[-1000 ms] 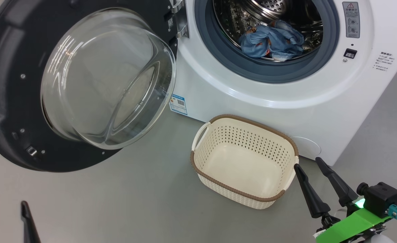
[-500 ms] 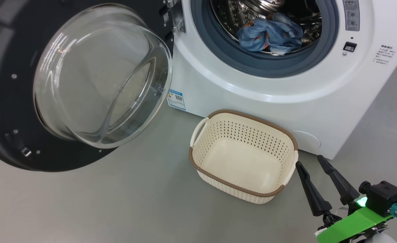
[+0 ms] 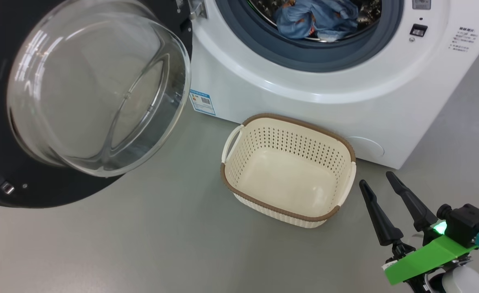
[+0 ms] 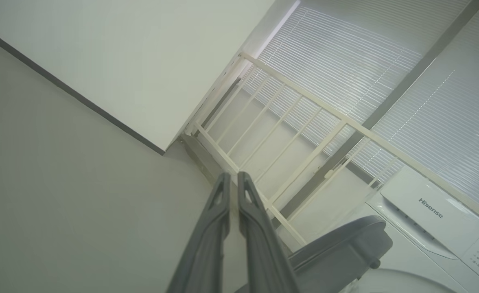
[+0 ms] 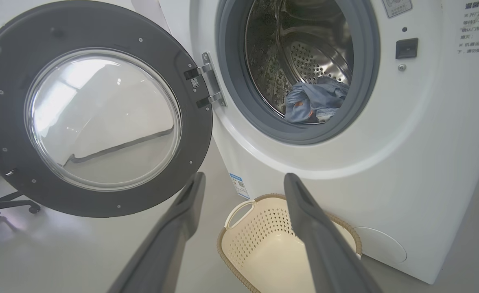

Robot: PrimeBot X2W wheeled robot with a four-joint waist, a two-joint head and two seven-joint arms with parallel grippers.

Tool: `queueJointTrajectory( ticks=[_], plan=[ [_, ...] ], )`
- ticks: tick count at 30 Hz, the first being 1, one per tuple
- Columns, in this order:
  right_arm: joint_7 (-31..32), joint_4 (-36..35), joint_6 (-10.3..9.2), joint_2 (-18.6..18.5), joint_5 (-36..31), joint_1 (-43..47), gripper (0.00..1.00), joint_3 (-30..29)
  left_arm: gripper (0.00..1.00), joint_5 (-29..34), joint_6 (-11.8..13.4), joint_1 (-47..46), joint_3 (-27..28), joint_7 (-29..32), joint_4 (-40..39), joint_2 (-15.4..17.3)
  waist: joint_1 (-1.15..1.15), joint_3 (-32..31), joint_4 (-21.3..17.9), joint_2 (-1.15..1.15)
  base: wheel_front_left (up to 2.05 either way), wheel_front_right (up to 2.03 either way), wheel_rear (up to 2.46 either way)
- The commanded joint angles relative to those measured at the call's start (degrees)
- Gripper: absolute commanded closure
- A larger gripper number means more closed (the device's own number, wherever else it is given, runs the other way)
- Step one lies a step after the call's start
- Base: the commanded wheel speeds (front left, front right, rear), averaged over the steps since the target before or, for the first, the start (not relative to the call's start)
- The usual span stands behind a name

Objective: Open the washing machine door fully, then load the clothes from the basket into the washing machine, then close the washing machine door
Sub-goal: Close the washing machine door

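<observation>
1. The left pincer point(image 4: 233, 176), seen spread at 7 o'clock of the head view a second ago, is now pressed shut on nothing. It is aimed at a white railing point(image 4: 304, 101).
2. The right pincer point(image 3: 377, 179) is held wide open and empty at 4 o'clock of the head view, just beside the basket point(image 3: 288, 140).
3. The shift of the whole head view is read as camera motion, not as motion of the things.
4. The clothes point(image 3: 316, 18) are found inside the washing machine point(image 3: 304, 101) at 12 o'clock, and the basket is left empty near the centre.
5. The washing machine door point(image 3: 92, 93) is swung wide at 9 o'clock.
6. Loading is judged done and only the closing is left. The shut left pincer is judged readied for pushing the door.
</observation>
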Motion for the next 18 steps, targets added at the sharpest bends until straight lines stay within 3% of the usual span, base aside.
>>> queueJointTrajectory(
  ticks=[1,8,18],
  plan=[
    [-0.46,-1.34,0.31,-0.85,0.04,-1.70,0.00,0.89,1.00,-1.06,-0.20,-2.56,0.61,1.27,0.37,4.52,0.00,0.84,-0.62,0.00,0.00,0.00,0.00],
    [-0.46,-1.19,0.31,-1.32,-0.05,-3.17,0.00,1.33,1.00,-5.63,-0.20,-8.19,-3.09,7.34,9.92,9.07,0.00,2.54,-1.36,0.00,0.00,0.00,0.00],
    [-0.46,-0.82,0.31,-2.04,-0.22,-4.68,0.00,1.84,1.00,-11.36,-0.21,-12.58,-7.16,16.12,16.99,11.83,0.00,4.40,-1.73,0.00,0.00,0.00,0.00]
  ],
)
